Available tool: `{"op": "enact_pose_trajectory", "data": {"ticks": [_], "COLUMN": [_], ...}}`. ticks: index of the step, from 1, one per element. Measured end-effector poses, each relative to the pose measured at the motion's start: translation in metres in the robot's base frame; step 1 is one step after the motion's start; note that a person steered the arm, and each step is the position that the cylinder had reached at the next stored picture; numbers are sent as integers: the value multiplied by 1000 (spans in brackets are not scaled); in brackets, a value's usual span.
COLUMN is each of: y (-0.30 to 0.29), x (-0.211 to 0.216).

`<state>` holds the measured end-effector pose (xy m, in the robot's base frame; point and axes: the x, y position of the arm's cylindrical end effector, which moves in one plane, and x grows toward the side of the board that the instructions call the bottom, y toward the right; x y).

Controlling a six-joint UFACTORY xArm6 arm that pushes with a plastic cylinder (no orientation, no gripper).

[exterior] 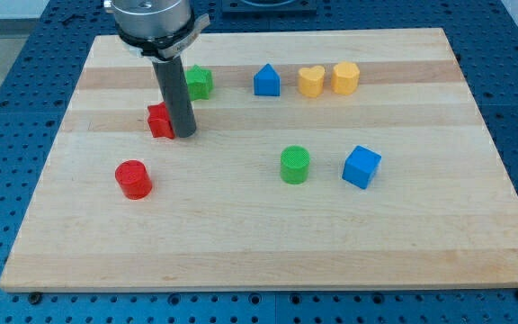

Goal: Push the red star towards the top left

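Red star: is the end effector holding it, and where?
Nothing is held. My tip only presses against the red star on its right side; there is no grasp.

Your tip [183,135] touches the red star [158,121] on its right side. Left and far-left of that star the board [241,252] lies open. The green star [200,82] stands just far-right of the rod; the red cylinder [134,179] sits nearer, left.
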<state>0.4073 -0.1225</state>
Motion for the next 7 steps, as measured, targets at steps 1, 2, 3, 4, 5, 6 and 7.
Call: {"op": "enact_pose_trajectory", "data": {"ticks": [1, 2, 3, 4, 5, 6, 7], "y": [-4, -27, -54, -56, -56, -62, -86], "x": [-4, -12, -26, -30, -18, -9, -13]}}
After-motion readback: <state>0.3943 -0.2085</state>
